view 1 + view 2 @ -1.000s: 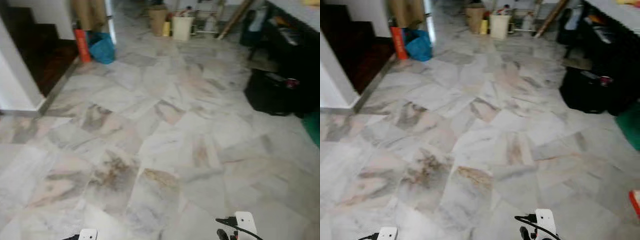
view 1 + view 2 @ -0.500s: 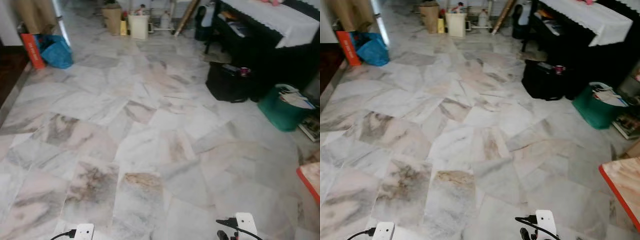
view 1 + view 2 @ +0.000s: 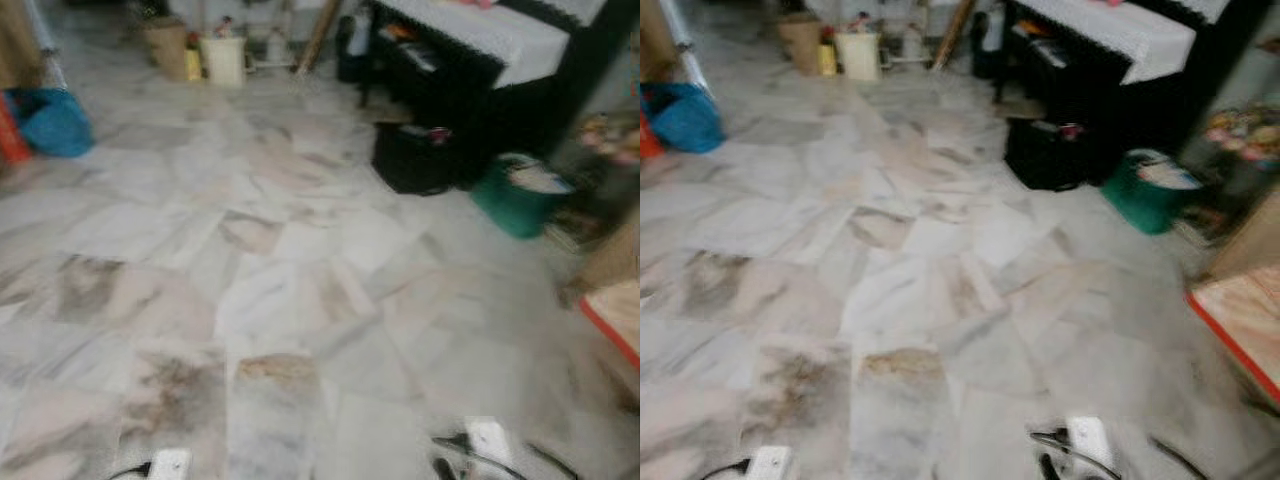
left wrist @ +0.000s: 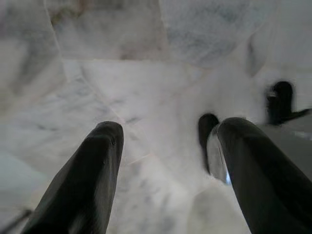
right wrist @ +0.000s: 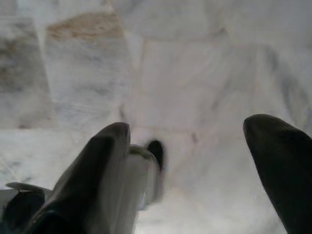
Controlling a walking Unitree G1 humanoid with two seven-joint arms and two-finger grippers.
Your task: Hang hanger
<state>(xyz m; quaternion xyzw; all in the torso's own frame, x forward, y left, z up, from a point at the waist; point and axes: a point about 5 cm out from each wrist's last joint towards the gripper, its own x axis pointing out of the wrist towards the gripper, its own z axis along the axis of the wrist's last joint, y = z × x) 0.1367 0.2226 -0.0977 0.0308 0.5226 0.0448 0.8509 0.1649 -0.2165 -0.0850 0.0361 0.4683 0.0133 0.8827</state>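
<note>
The two head eyes are looking forward and down from standing height across the marble floor, both taking in the same stretch as far as the green basket and black bag; the picture is blurring. Each wrist camera is looking straight down along its own black fingers at floor tiles, fairly near.

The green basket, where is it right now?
In the left eye view the green basket sits on the marble floor far off on the robot's right, just past the black bag by the dark table.
</note>
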